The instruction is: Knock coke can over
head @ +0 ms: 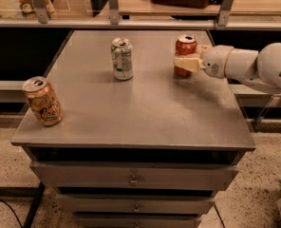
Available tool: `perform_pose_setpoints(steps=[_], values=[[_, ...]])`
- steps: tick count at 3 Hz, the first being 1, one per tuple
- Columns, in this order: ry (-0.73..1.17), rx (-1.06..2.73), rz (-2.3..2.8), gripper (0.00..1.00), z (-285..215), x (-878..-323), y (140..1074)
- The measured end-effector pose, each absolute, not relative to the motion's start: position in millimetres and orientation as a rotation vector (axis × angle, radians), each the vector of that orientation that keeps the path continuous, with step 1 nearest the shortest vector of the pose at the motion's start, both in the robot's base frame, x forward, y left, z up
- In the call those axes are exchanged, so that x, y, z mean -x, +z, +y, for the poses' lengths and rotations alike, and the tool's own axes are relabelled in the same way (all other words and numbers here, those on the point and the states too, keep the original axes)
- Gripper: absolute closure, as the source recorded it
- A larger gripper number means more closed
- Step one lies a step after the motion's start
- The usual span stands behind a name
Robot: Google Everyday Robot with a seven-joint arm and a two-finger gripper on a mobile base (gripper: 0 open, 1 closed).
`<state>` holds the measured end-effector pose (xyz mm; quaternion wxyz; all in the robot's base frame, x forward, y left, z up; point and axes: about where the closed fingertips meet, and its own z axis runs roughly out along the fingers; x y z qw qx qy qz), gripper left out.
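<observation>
Coke can upright, far right of table; pincer reaching from right, tip across can's near side, mid-height; open or clenched: cannot tell

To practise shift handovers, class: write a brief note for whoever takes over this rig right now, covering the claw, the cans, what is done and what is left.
Claw: at the table's rear right, close against the front of the coke can; contact uncertain.
Coke can: upright.
White-and-green can: upright, mid-rear. Tan can: front left. Both well apart from the claw.
Done: claw is at the can.
Left: close the claw on it.
</observation>
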<state>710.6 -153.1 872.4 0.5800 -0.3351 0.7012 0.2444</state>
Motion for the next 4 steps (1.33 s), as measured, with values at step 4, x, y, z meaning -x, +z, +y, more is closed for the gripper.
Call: perform_pose_setpoints(steps=[4], values=[[-0.033, 1.399, 1.825, 0.68, -190, -655, 912]])
